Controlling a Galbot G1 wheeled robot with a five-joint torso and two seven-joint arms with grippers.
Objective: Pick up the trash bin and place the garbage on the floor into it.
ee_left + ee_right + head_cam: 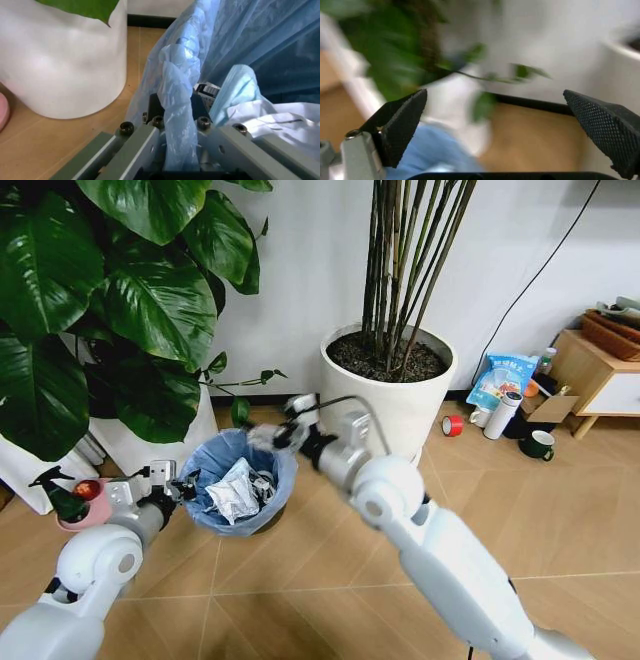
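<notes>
The trash bin (pixel 240 480), dark with a crinkly light-blue bag (pixel 240 45) over its rim, is between the two white pots. Garbage lies inside it: crumpled white paper (pixel 235 490), which also appears in the left wrist view (pixel 280 120). My left gripper (pixel 178 485) is shut on the bin's near-left rim, with the bag pinched between its fingers (pixel 176 123). My right gripper (pixel 290 425) hovers above the bin's far right rim, blurred. In the right wrist view it stands open (pixel 495 93) with nothing between its fingers. The floor (pixel 520 520) around the bin shows no litter.
A big white pot (pixel 390 390) with tall stems stands to the right of the bin, a little further back, and a leafy plant's white pot (pixel 150 445) is at its left. A pink dish with a spray bottle (pixel 75 500) sits by my left arm. Red tape roll (pixel 452 425), blue snack bag (pixel 500 380), mug (pixel 540 445) and wooden cabinet (pixel 600 375) are far right.
</notes>
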